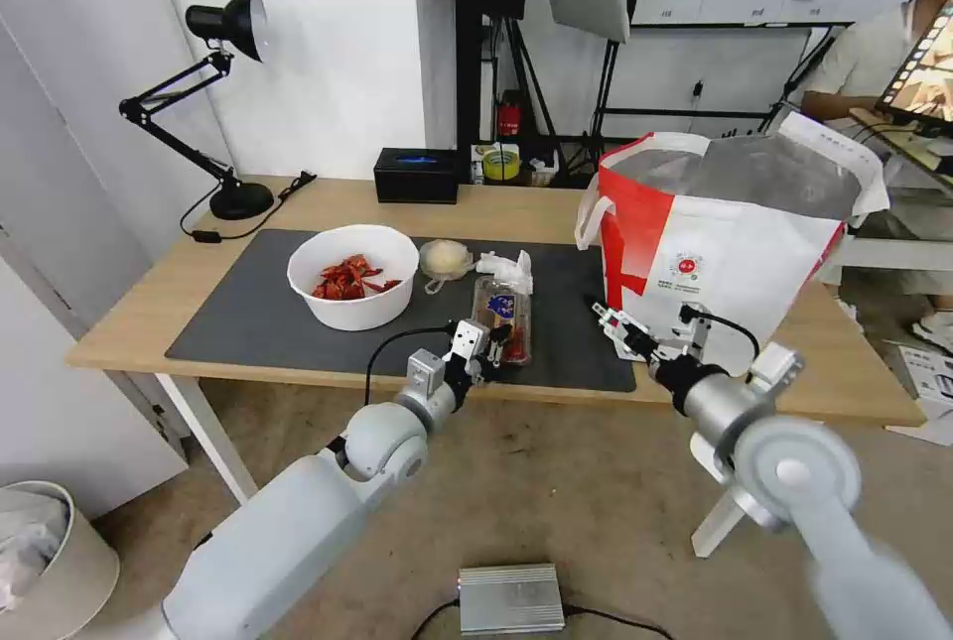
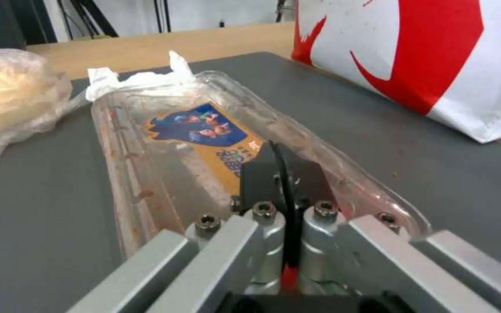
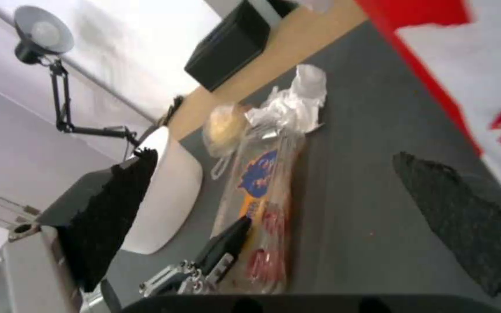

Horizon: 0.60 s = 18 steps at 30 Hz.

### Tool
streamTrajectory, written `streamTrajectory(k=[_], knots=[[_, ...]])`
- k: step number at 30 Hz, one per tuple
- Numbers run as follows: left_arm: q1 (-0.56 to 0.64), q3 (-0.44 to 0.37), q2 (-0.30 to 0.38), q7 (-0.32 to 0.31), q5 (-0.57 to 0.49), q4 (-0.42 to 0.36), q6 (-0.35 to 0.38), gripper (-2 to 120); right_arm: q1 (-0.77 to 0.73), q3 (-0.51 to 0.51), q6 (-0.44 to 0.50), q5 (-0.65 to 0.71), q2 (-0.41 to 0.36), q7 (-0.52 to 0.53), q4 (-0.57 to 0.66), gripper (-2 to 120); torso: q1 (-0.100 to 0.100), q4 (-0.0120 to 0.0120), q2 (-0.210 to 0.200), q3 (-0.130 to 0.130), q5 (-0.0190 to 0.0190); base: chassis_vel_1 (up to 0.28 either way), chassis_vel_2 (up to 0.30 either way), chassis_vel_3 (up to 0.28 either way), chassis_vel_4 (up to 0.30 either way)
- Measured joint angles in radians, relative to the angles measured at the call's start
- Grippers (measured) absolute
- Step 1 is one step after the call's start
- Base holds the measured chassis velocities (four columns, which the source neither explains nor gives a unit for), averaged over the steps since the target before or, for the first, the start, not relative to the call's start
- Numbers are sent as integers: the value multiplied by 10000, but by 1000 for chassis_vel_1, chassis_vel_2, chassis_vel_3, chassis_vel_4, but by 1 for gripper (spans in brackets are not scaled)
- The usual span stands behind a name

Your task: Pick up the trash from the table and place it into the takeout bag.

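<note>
Thin clear plastic is what your left gripper (image 2: pixel 285 174) has pinched: its fingers are closed together on the near rim of the tray (image 1: pixel 501 316), which lies flat on the grey mat (image 1: pixel 248 322) of the table (image 1: pixel 129 322), between the white bowl (image 1: pixel 352 276) and the takeout bag (image 1: pixel 715 253). That rim could buckle or slip out as you lift, since the grip is on one end only, and the hinged lid might swing open and drop scraps. The tissue wad (image 2: pixel 140 78) touches the tray's far end and may drag along. Your right gripper (image 3: pixel 274 208) hangs spread wide and empty over the mat beside the bag. You cannot see how deep the pinch goes, nor the bag's floor.
</note>
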Motion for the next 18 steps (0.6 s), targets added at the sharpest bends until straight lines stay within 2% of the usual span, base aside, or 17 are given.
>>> streamTrajectory(k=[6, 12, 18], knots=[[17, 22, -39, -18, 0, 13, -7, 0, 603, -253, -436, 231, 63, 388, -396, 100, 0, 0, 0, 0, 0, 0, 0, 0, 0], [-98, 57, -68, -92, -57, 87, -14, 0, 2084, -1105, -1207, 831, 339, 1493, -1370, 100, 1, -1, 0, 0, -1, 0, 0, 0, 0], [-110, 61, -61, -168, -77, 94, -15, 0, 2593, -1519, -1633, 991, 604, 1929, -1823, 100, 0, 0, 0, 0, -1, 0, 0, 0, 0]])
